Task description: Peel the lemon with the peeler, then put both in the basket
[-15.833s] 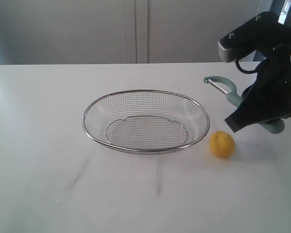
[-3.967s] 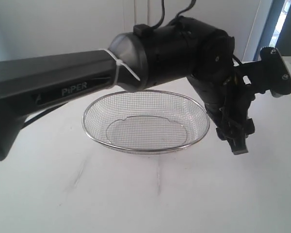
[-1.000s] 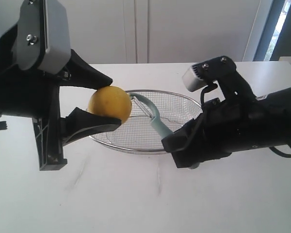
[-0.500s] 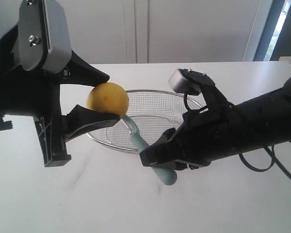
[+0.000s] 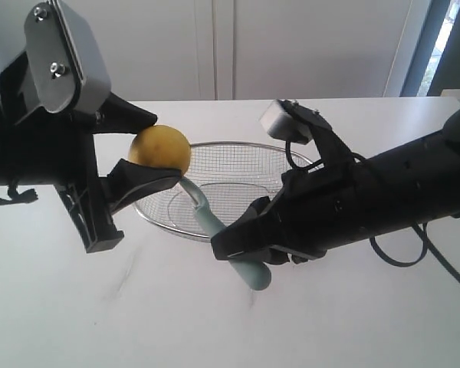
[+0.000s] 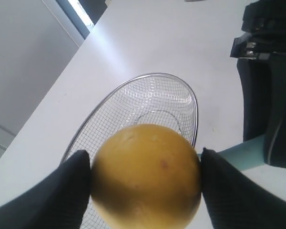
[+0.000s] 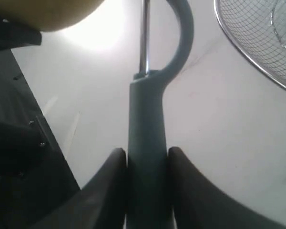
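My left gripper (image 5: 148, 150) is shut on the yellow lemon (image 5: 160, 149), holding it in the air above the left end of the wire basket (image 5: 291, 157). In the left wrist view the lemon (image 6: 147, 175) fills the space between both black fingers (image 6: 69, 191), with the basket (image 6: 133, 102) behind it. My right gripper (image 5: 241, 244) is shut on the handle of the teal peeler (image 5: 211, 225). Its head reaches up to the underside of the lemon. The right wrist view shows the peeler (image 7: 148, 138) clamped at my right gripper (image 7: 146, 164), blade toward the lemon (image 7: 62, 13).
Everything stands on a white table (image 5: 138, 322) with a pale wall behind. The right arm (image 5: 383, 199) stretches across the right half of the basket. The left arm (image 5: 38, 138) fills the left side. A basket rim (image 7: 257, 52) lies beside the peeler.
The peeler has slid down and left under the lemon as my right gripper pulled toward the front. The lemon and left gripper shifted slightly left.
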You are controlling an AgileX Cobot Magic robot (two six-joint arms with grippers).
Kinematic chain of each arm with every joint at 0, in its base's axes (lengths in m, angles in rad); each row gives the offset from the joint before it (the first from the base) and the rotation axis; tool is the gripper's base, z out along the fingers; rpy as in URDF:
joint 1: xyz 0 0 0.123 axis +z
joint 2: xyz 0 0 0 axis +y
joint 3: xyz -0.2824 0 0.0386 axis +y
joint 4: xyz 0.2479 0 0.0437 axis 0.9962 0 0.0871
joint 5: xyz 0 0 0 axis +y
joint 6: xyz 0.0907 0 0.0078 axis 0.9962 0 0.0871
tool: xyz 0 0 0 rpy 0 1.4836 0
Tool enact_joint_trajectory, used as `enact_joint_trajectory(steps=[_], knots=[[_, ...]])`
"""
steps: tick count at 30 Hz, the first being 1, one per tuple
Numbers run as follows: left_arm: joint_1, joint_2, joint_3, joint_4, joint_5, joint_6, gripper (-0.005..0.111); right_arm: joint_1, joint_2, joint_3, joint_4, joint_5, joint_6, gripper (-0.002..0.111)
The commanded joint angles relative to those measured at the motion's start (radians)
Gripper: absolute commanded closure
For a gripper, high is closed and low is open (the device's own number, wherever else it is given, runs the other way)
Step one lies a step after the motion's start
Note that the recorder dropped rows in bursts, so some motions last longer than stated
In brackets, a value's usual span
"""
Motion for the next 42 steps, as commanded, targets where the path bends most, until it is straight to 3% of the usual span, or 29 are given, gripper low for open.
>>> enact_joint_trajectory(steps=[1,25,42], knots=[[0.000,0.040,0.001,-0.119,-0.005,0.005,0.107,-0.002,0.000,-0.006,0.016,-0.023,-0.012,0.108],[0.000,0.069,0.001,-0.119,-0.022,0.016,0.107,-0.002,-0.007,-0.006,0.013,-0.123,0.015,0.108],[0.000,0.069,0.001,-0.119,-0.022,0.020,0.107,-0.003,-0.153,-0.006,-0.065,-0.242,0.043,0.108]])
